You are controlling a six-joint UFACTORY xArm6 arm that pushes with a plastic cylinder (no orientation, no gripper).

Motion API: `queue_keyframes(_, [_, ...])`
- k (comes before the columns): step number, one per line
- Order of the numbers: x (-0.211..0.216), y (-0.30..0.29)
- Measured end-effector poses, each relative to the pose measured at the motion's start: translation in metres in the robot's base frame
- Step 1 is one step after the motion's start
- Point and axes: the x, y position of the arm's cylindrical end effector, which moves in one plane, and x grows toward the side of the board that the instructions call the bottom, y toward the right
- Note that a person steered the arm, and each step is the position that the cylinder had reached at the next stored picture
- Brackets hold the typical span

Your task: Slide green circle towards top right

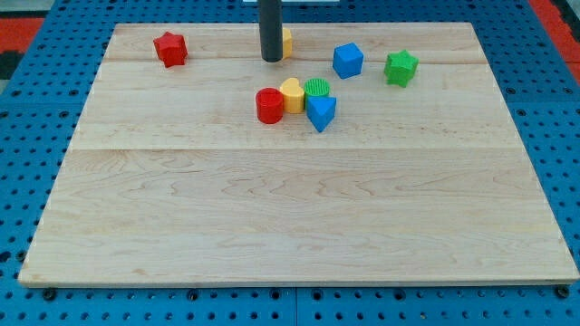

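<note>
The green circle (317, 88) sits near the board's top centre, touching a yellow heart (292, 94) on its left and a blue triangle (320, 111) below it. A red cylinder (269, 106) touches the heart's left side. My tip (272, 59) stands above and to the left of this cluster, apart from the green circle. A yellow block (286, 42) is mostly hidden behind the rod.
A red star (170, 49) lies at the top left. A blue cube (347, 60) and a green star (401, 67) lie to the upper right of the green circle. The wooden board (290, 217) rests on a blue pegboard.
</note>
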Motion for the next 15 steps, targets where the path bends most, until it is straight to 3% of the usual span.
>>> queue_keyframes(2, [0.006,0.028])
queue_keyframes(3, [-0.001,0.087])
queue_keyframes(4, [-0.003,0.109])
queue_keyframes(6, [0.032,0.148])
queue_keyframes(8, [0.100,0.125])
queue_keyframes(10, [0.100,0.035])
queue_keyframes(11, [0.090,0.015])
queue_keyframes(13, [0.040,0.028])
queue_keyframes(14, [0.044,-0.017])
queue_keyframes(15, [0.016,0.018])
